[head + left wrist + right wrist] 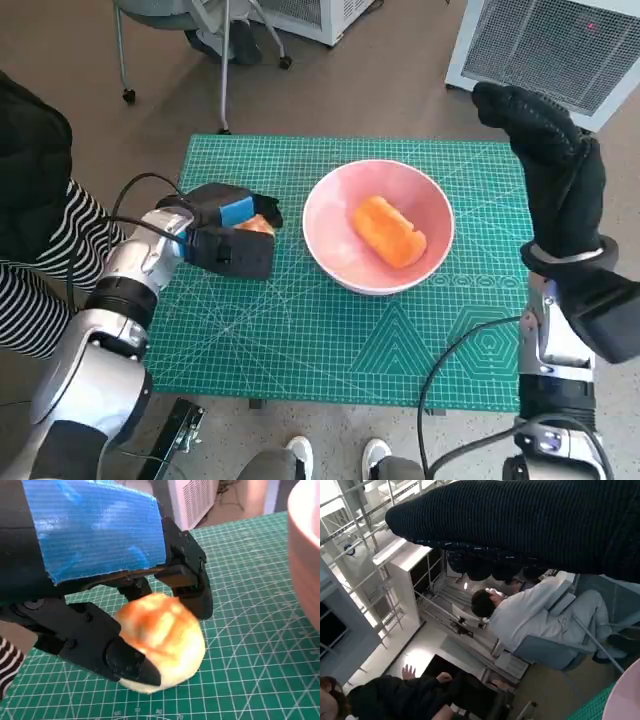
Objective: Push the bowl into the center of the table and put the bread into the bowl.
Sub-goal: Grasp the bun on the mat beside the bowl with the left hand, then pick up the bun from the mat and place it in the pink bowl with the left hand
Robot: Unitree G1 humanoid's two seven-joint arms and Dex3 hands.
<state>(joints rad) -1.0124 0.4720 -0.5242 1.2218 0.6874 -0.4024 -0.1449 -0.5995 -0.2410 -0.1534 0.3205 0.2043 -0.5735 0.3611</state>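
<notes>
The pink bowl (320,200) stands near the middle of the green mat (330,340), and an orange piece of bread (388,231) lies inside it. Left of the bowl, my left hand (225,235) grips a pale golden bread roll (258,224) low over the mat. In the left wrist view the black fingers (125,657) close round the roll (162,640), which touches the mat, with the bowl's wall (306,555) beside it. My gloved right hand (545,160) is raised above the table's right edge and holds nothing. The glove (530,520) fills the top of the right wrist view, with a sliver of the bowl (625,700) in one corner.
A person in a striped sleeve (40,250) sits close to the table's left side. A wheeled chair (200,20) and a white grilled unit (560,40) stand beyond the table. Shoes (330,460) show at the near edge. The right wrist view shows a seated person (530,615).
</notes>
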